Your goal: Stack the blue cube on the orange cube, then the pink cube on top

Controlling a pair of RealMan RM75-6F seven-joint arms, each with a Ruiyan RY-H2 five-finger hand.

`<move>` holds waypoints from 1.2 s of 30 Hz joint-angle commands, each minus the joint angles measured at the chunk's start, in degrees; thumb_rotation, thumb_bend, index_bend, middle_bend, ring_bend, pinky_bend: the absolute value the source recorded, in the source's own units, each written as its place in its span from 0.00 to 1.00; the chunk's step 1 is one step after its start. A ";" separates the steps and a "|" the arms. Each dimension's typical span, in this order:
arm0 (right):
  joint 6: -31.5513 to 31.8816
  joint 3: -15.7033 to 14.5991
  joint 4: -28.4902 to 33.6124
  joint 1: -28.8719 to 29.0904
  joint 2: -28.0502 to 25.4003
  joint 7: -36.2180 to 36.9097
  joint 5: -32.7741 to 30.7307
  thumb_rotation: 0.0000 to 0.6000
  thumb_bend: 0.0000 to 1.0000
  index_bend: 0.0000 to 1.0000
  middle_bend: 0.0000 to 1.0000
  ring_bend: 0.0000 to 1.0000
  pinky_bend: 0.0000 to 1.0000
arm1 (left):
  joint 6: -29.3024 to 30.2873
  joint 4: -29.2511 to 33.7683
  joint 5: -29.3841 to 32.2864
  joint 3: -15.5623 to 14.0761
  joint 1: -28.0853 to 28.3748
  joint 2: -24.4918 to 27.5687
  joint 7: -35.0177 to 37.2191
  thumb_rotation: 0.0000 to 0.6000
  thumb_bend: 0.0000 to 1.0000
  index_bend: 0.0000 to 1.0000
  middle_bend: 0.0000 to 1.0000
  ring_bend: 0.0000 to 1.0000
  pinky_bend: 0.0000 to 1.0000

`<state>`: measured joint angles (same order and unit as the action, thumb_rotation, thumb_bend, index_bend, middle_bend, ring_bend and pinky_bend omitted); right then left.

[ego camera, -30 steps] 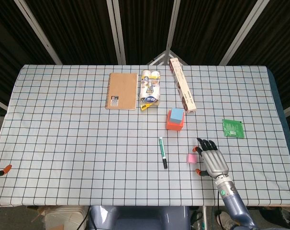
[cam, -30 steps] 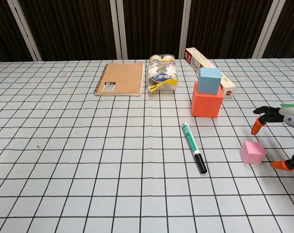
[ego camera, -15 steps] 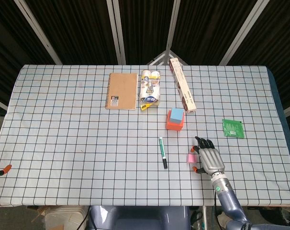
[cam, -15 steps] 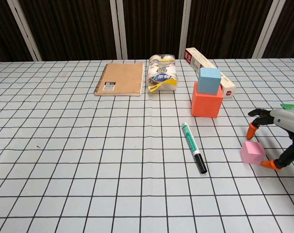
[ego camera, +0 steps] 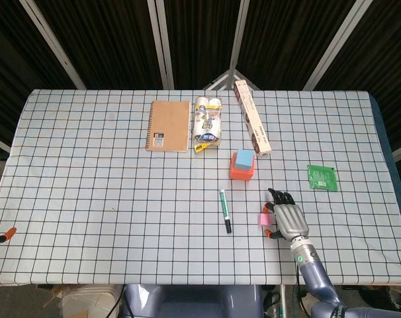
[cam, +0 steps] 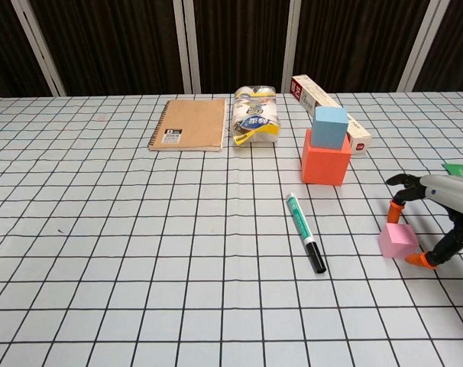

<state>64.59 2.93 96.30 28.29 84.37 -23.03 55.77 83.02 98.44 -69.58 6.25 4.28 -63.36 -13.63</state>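
The blue cube (ego camera: 243,159) (cam: 330,126) sits on top of the orange cube (ego camera: 241,173) (cam: 325,163) right of the table's middle. The small pink cube (ego camera: 262,218) (cam: 396,240) rests on the checked cloth nearer the front. My right hand (ego camera: 288,217) (cam: 441,200) is right beside it, coming from the right. One orange fingertip is at the cube's far edge and the thumb tip at its near right corner. The cube stays flat on the cloth; I cannot tell whether the tips touch it. My left hand is just in sight at the far left edge of the head view.
A green marker (ego camera: 224,211) (cam: 305,243) lies left of the pink cube. At the back are a brown notebook (ego camera: 168,126), a wrapped packet (ego camera: 208,122) and a long box (ego camera: 251,126). A green packet (ego camera: 322,177) lies behind the right hand.
My right hand has slid left to the pink cube, and its finger and thumb tips have drawn in around it. The cubes have not moved.
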 commanded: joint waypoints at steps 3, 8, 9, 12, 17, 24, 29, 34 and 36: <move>-0.49 0.39 -0.19 0.18 0.10 -0.22 0.11 1.00 0.33 0.44 0.00 0.00 0.00 | 0.03 0.01 0.04 -0.02 0.01 -0.03 -0.11 1.00 0.13 0.08 0.00 0.00 0.00; -0.68 0.80 -0.30 0.26 0.33 -0.46 0.23 1.00 0.35 0.44 0.00 0.00 0.00 | 0.17 0.03 0.04 0.02 -0.04 0.00 0.03 1.00 0.13 0.08 0.00 0.00 0.00; -0.71 0.88 -0.29 0.28 0.36 -0.52 0.23 1.00 0.35 0.45 0.00 0.00 0.00 | 0.15 0.03 0.03 0.00 -0.03 0.01 0.03 1.00 0.13 0.08 0.00 0.00 0.00; -0.81 1.07 -0.14 0.29 0.36 -0.62 0.23 1.00 0.36 0.46 0.00 0.00 0.00 | 0.05 0.02 0.04 -0.03 0.00 0.04 0.03 1.00 0.13 0.08 0.00 0.00 0.00; -0.73 1.33 0.15 0.24 0.17 -0.87 0.25 1.00 0.36 0.46 0.00 0.00 0.00 | 0.04 0.05 0.03 -0.05 -0.01 0.07 0.09 1.00 0.13 0.08 0.00 0.00 0.00; -0.75 1.49 0.51 0.06 -0.24 -1.10 0.08 1.00 0.36 0.46 0.00 0.00 0.00 | 0.06 0.06 -0.09 -0.14 0.02 0.03 -0.04 1.00 0.13 0.08 0.00 0.00 0.00; -0.39 1.52 1.27 -0.12 -0.73 -1.28 0.58 1.00 0.36 0.46 0.00 0.00 0.00 | 0.06 0.08 -0.10 -0.15 0.04 -0.01 -0.09 1.00 0.13 0.08 0.00 0.00 0.00; 0.67 2.69 4.03 0.40 -2.87 -3.17 0.56 1.00 0.36 0.46 0.00 0.00 0.00 | -0.01 0.12 -0.08 -0.15 0.05 0.06 0.04 1.00 0.13 0.08 0.00 0.00 0.00; 1.25 4.11 5.87 1.18 -4.49 -4.88 -0.32 1.00 0.36 0.46 0.00 0.00 0.00 | -0.05 0.14 -0.16 -0.19 0.05 0.13 0.16 1.00 0.13 0.08 0.00 0.00 0.00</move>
<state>65.23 5.86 100.73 28.80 81.17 -26.56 56.16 82.97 98.58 -69.74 6.06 4.33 -63.24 -13.48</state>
